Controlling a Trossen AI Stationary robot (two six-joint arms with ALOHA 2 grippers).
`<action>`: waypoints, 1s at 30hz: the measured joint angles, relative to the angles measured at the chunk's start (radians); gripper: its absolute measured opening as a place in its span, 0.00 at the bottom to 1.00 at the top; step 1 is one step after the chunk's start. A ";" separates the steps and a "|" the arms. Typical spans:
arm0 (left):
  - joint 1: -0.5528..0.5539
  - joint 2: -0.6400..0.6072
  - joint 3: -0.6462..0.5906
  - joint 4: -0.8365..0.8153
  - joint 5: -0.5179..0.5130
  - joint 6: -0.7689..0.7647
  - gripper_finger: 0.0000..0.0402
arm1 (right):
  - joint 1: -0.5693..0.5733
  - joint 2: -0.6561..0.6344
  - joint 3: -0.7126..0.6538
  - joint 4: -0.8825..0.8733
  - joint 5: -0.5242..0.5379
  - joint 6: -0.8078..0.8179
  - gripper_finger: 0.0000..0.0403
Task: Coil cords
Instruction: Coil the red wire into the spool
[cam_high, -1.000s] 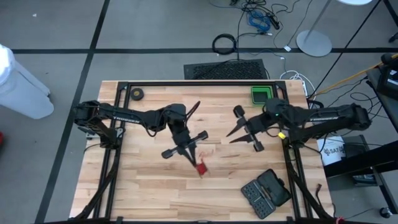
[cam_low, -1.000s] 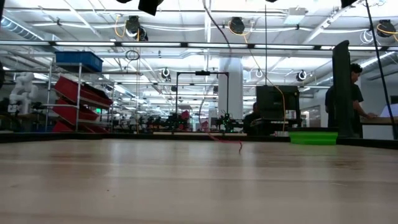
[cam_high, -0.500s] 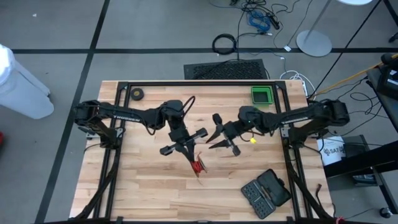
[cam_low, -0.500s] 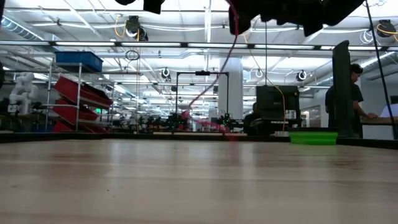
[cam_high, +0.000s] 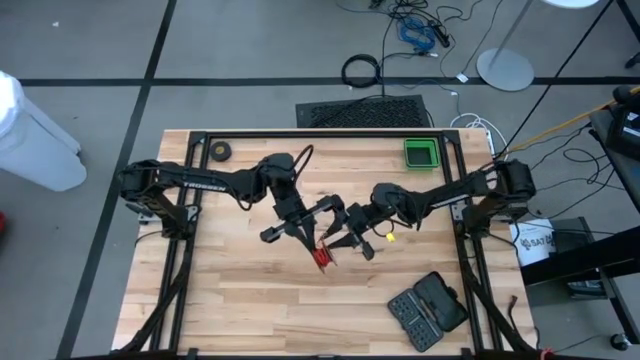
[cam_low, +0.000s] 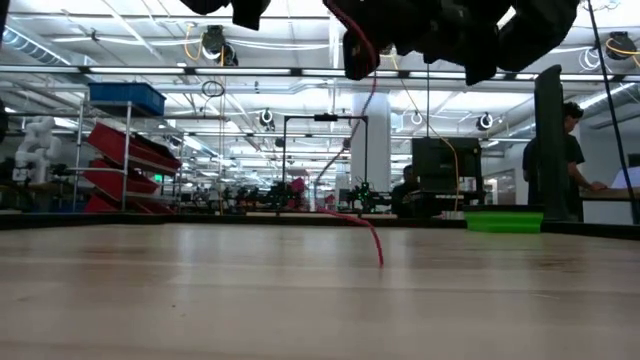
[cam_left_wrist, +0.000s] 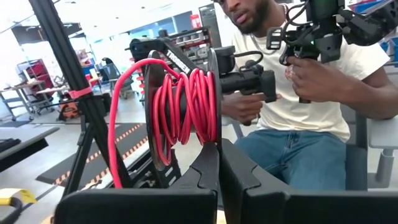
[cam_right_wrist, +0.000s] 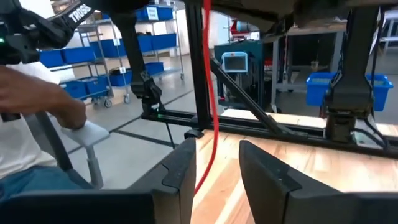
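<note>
Right gripper (cam_high: 327, 243) now beside reel (cam_high: 320, 256), fingers apart around red cord (cam_right_wrist: 208, 124); left gripper (cam_high: 312, 248) clamps reel.

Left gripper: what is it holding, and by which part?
The left gripper is shut on the reel at its rim, red cord wound around it.

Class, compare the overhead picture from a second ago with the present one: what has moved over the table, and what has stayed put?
The right end effector has swung from the table's right side to the middle, its open fingers now around the red cord. The left end effector, shut on the reel, barely shifted. The green bin and black case stayed put.
</note>
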 joint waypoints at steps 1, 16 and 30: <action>0.001 0.000 0.000 0.000 0.000 0.000 0.00 | 0.000 0.010 0.000 0.016 0.002 0.006 0.27; 0.000 0.000 0.000 0.000 0.000 0.000 0.00 | -0.001 0.082 0.000 0.088 -0.002 0.013 0.27; 0.000 0.000 0.000 0.000 -0.006 0.000 0.00 | -0.003 0.082 0.000 0.088 -0.006 0.051 0.25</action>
